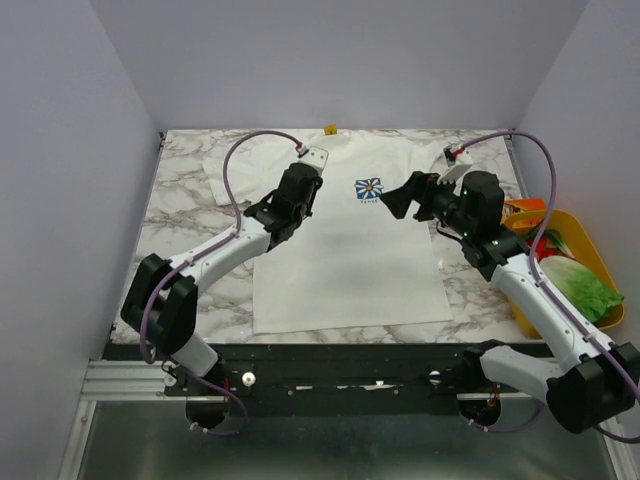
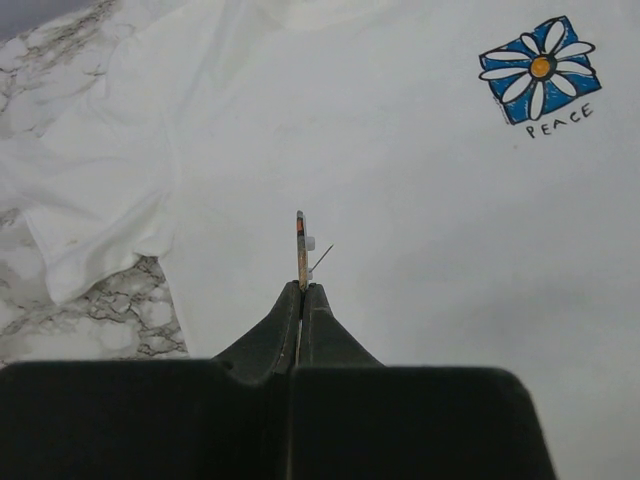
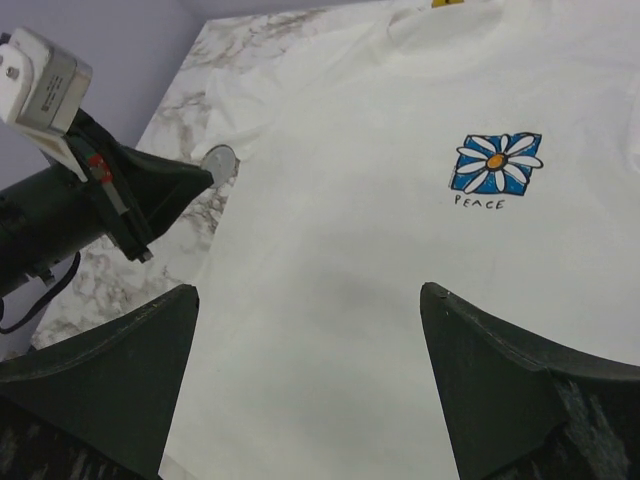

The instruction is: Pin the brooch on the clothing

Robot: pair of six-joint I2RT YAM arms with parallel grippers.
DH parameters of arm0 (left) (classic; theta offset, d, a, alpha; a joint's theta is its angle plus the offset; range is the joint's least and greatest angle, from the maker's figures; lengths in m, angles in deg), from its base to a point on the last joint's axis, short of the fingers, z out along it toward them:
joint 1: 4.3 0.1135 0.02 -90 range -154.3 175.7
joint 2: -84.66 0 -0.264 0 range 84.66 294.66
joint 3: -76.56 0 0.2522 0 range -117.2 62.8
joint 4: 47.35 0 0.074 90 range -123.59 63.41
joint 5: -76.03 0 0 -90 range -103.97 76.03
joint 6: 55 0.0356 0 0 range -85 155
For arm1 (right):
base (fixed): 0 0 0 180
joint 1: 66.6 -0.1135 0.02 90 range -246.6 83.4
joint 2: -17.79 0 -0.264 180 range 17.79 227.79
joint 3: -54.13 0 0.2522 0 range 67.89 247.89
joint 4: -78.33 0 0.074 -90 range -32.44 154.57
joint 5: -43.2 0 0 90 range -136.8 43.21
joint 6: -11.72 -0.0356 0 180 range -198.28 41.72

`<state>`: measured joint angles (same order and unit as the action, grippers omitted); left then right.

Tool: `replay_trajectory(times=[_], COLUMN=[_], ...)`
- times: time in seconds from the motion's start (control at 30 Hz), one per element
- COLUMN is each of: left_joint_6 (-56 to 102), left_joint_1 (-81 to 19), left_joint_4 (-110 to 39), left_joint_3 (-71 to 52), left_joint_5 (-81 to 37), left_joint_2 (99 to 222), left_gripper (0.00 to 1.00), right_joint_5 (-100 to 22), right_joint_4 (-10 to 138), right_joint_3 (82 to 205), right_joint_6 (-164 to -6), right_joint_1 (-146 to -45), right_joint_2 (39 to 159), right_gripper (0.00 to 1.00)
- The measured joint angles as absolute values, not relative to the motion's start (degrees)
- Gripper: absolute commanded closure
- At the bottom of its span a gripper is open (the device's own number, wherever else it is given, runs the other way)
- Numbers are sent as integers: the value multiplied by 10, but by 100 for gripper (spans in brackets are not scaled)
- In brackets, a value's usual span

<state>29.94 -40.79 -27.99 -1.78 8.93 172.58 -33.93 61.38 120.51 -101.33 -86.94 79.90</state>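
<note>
**Brooch** [image 2: 300, 245], seen edge-on from the left wrist: a thin disc standing up from the tips of the left gripper [image 2: 301, 290], whose 2 fingers are pressed together on its lower rim. It hangs over the clothing [image 2: 430, 280], above plain cloth between the sleeve [image 2: 90, 200] and the flower print [image 2: 540, 68]. It does not touch the fabric.

The disc has no long axis of its own. Its 1 long element, the needle [image 2: 322, 258], springs from the back face and slants out toward the print side. From the right wrist, the grey back faces the right gripper [image 3: 308, 292], which is spread wide over the shirt's middle and holds nothing.

Step in hand, as judged: presenting the needle. It likely goes best if the wrist rolls until the needle lies low and nearly flat to the fabric. The free gripper can steady or pinch up a fold so the point catches 1 layer only.
</note>
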Motion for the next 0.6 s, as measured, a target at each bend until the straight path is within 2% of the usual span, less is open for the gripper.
replay_trajectory(times=[0.3, 0.6], left_joint_6=[399, 507], left_joint_1=[-408, -392], left_joint_4=[-239, -223], left_joint_3=[-180, -255], left_joint_5=[153, 177], left_joint_2=[1879, 1965], left_gripper=[100, 100], right_joint_5=[-319, -286], right_joint_4=[614, 614], right_joint_3=[1195, 1185], right_joint_6=[-1013, -1018], right_joint_1=[-867, -855], right_joint_2=[850, 865], right_gripper=[0, 0])
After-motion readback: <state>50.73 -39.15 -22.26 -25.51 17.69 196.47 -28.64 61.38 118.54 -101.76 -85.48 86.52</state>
